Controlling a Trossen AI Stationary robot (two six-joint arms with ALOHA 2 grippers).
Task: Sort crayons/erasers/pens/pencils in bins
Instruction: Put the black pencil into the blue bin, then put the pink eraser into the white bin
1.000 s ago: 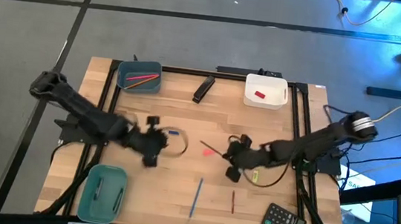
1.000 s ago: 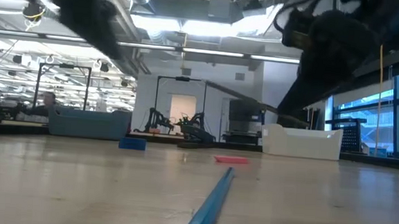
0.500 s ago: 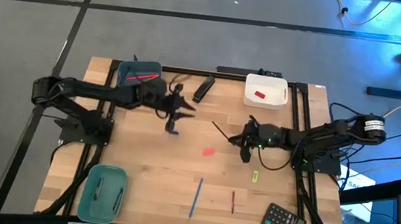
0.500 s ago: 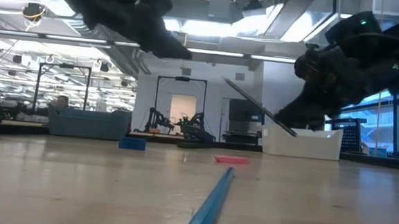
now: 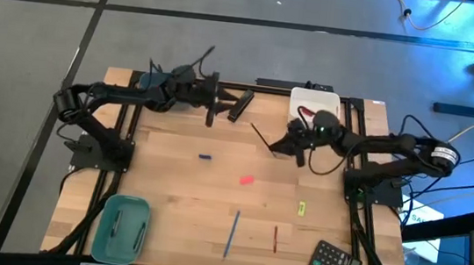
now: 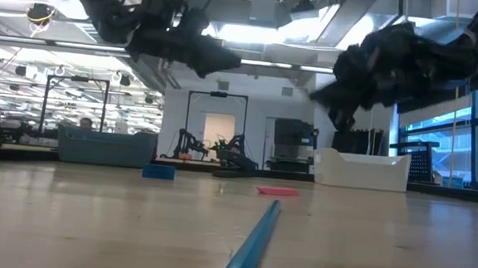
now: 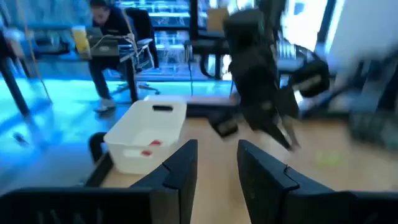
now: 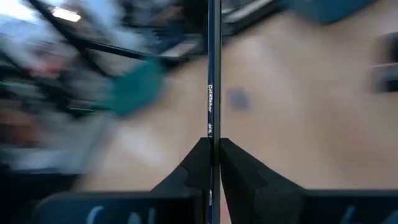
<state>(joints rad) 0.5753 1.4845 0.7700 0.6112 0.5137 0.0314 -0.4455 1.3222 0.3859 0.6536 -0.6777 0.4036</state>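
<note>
Near the far edge of the counter (image 5: 170, 178), the right gripper (image 5: 291, 147) hangs beside the white bin (image 5: 315, 106), its fingers clamped on a slim dark pencil (image 8: 213, 81) that juts out toward the counter's middle. The left gripper (image 5: 213, 104) hovers at the far left, close to the blue-grey bin (image 5: 156, 82) and just beside the black stapler-like object (image 5: 241, 105); its fingers (image 7: 180, 168) stand apart with nothing between them. Loose items on the wood include a small blue piece (image 5: 205, 157), a pink eraser (image 5: 247, 180), a yellow-green bit (image 5: 302, 209), the blue pencil (image 5: 232, 233) and a thin dark red pen (image 5: 275, 238), with the calculator (image 5: 333, 264) at the near right corner. A red eraser (image 7: 147, 147) lies in the white bin, and the teal bin (image 5: 120, 229) sits at the near left corner. The step in hand looks like carrying a pencil to its bin. That white tub seems meant for erasers, so the next move probably calls for setting the pencil down on the middle of the table, keeping it level and clear of the left arm.
</note>
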